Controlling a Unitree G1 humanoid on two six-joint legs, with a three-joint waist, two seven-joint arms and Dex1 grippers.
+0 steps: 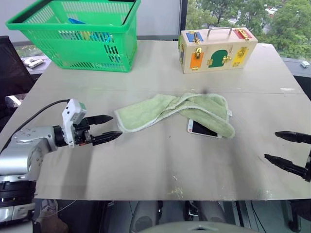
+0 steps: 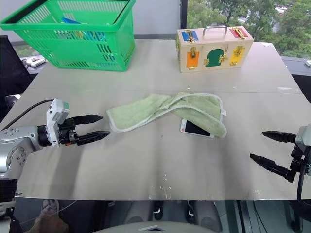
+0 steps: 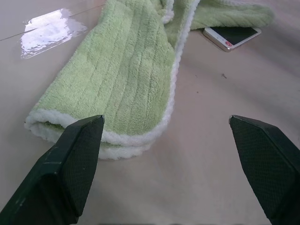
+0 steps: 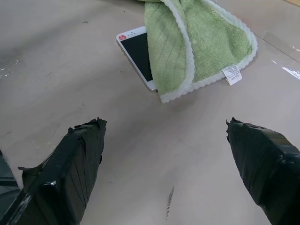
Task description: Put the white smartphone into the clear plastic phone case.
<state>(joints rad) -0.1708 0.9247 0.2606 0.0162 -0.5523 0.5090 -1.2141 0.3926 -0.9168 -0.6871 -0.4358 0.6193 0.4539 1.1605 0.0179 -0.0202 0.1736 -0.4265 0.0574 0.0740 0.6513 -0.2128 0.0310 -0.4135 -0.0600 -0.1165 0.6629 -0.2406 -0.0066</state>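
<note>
The white smartphone [image 1: 201,129] lies screen up near the middle of the table, its far end tucked under a crumpled light green towel [image 1: 170,109]. I cannot make out the clear plastic phone case; it may be hidden. My left gripper [image 1: 116,125] hovers open just left of the towel's near end, pointing right, with nothing between its fingers. At the table's right edge my right gripper [image 1: 270,144] is open and empty, pointing left toward the phone [image 4: 136,49], well short of it.
A green plastic basket [image 1: 82,36] stands at the back left, and a wooden box with latches [image 1: 216,48] at the back right. A glossy patch [image 3: 51,33] shines on the table by the seam beyond the towel; I cannot tell what it is.
</note>
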